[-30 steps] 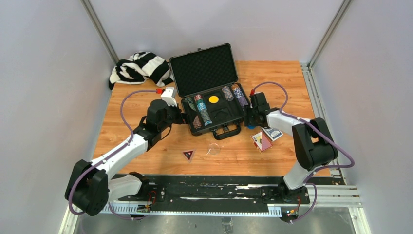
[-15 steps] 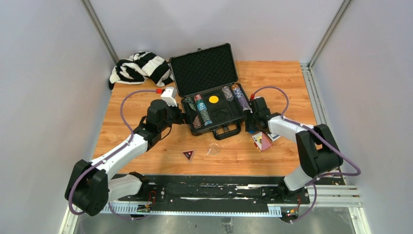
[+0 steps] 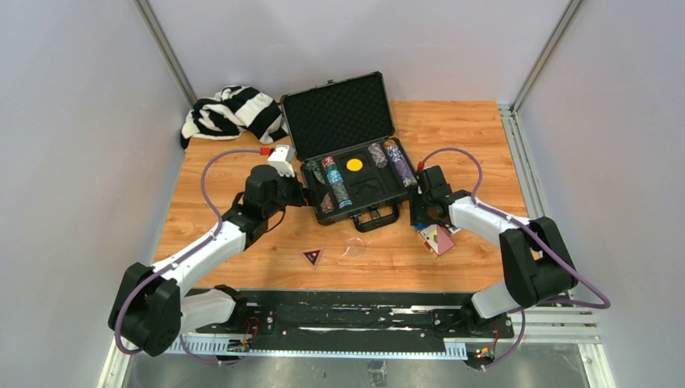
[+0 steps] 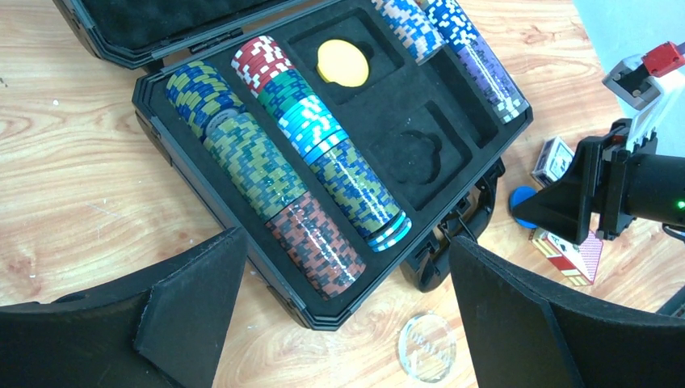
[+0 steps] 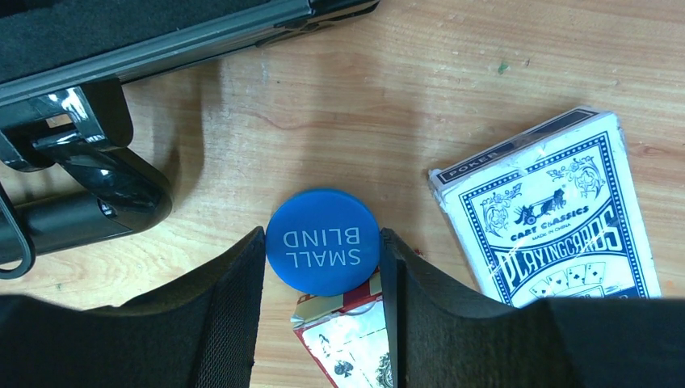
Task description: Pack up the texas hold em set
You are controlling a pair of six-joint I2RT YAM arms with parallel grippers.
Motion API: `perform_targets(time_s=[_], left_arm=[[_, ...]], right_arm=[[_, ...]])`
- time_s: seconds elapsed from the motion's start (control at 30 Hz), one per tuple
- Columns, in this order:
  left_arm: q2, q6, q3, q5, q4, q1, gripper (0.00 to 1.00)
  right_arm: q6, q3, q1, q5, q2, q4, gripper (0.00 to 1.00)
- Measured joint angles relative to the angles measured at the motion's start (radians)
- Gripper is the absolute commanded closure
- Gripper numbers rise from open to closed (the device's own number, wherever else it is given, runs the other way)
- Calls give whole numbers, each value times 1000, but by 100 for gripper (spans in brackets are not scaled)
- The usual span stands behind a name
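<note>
A black-and-white striped cloth (image 3: 233, 111) lies bunched in the far left corner of the wooden counter (image 3: 202, 218). The left hand (image 3: 300, 195) hangs just beside the left end of the black case (image 3: 339, 115). Its fingers (image 4: 194, 283) are spread wide apart, with nothing between them. The case sits open at the middle of the counter, with the foam-lined lid tilted up at the back and the handle (image 3: 376, 218) facing the arms. Two long rows of chip stacks (image 4: 275, 186) lie on their sides in the left foam slots. Two more rows (image 4: 476, 61) lie along the right end. A yellow disc (image 4: 342, 61) rests in a round recess between them. On the counter in front of the case a small dark red triangle (image 3: 313, 257) lies to the left of a clear disc (image 4: 426, 347), the two apart from each other. The right hand (image 5: 321, 242) is down at the counter just off the case's right front corner. It is clamped on a blue disc (image 5: 323, 230) printed "SMALL BLIND", with one finger against each side. The edge of that disc overlaps a red-and-white card box (image 5: 343, 343). Just to the right a blue-backed deck (image 5: 549, 218) lies flat on the wood, close to the right finger.
</note>
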Motion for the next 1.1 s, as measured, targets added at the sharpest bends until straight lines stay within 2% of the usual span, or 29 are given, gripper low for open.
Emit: perform_targets(time_s=[0.57,1.1], left_arm=[[39,-18,2,23,1,0,1],[211,-133,113,277,-10,0,2]], right_arm=[[-3,18,1,-5,-51,-32,50],[-57,81,192,26,-95,-37,49]])
